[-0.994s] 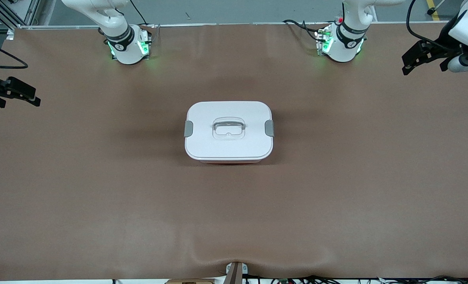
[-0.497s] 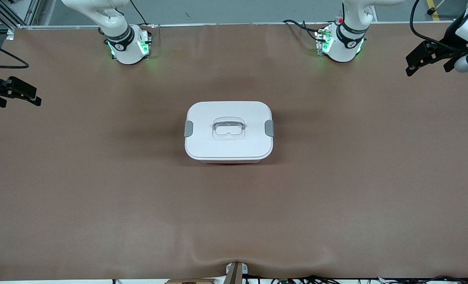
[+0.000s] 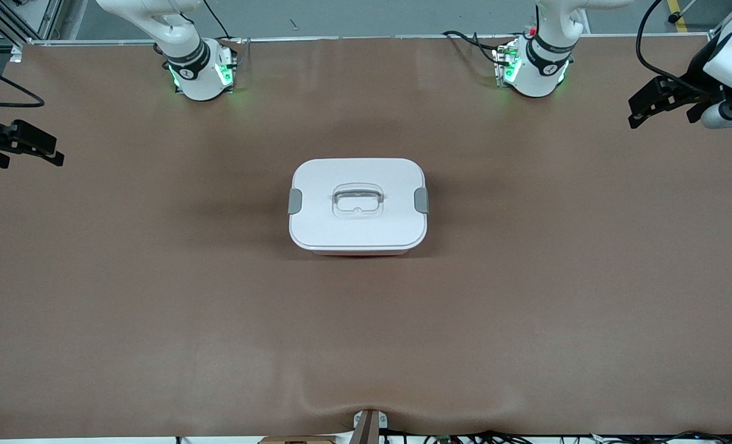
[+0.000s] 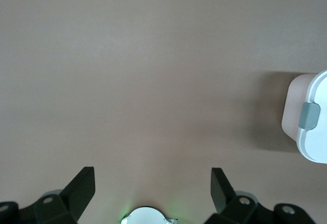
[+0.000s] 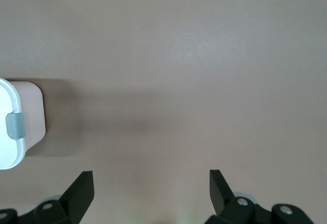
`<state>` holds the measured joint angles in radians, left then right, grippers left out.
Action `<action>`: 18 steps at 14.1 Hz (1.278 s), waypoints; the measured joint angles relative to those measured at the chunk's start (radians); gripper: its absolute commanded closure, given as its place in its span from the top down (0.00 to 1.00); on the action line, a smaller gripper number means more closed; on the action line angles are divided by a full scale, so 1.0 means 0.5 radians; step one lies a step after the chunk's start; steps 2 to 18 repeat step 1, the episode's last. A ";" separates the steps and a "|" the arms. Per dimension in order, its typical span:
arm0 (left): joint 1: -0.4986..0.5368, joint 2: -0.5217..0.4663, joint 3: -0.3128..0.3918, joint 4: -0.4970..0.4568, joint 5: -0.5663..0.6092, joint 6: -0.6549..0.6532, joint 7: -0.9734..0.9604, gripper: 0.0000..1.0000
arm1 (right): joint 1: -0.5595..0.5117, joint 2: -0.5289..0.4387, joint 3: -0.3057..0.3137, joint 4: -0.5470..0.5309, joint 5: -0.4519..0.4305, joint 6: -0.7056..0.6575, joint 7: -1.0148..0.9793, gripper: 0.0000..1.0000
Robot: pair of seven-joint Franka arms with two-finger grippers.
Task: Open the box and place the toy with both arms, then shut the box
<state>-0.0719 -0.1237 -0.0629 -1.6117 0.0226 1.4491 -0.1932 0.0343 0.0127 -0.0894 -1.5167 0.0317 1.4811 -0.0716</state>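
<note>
Two grippers out wide, one shut box between them.

Right gripper [image 3: 17,145] over the table [image 3: 156,320] edge at the right arm's end, fingers [image 5: 82,188] spread wide with nothing between them, waiting.

Box [image 3: 357,206] mid-table, well apart from both grippers. White lid [image 3: 357,176] seated flat and square on the pinkish base, handle [image 3: 357,201] folded down in its recess. Grey latches at either end – one [image 3: 295,201] toward the right arm, one [image 3: 422,200] toward the left arm – both down against the sides.

Left gripper [image 3: 662,102] over the table edge at the left arm's end, fingers [image 4: 84,185] likewise spread on nothing.

No toy in sight on the table or in either gripper; box contents hidden under the lid.

Step in hand, as a judgement: not settled. Fits a box waiting to be unlatched with the toy somewhere out of view; fits equally a box closed again with the toy inside and both arms drawn clear. No call on the next move from this alone – only that any reach for a latch would mean crossing a long stretch of bare table, each arm to the latch at its own end.
</note>
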 measured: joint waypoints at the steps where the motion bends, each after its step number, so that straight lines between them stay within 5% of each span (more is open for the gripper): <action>1: -0.001 0.004 0.000 0.001 0.000 0.000 0.000 1.00 | 0.000 0.000 0.000 0.004 0.000 0.002 0.000 1.00; 18: -0.001 0.004 0.000 0.001 0.000 0.000 0.000 1.00 | 0.000 0.000 0.000 0.004 0.000 0.002 0.000 1.00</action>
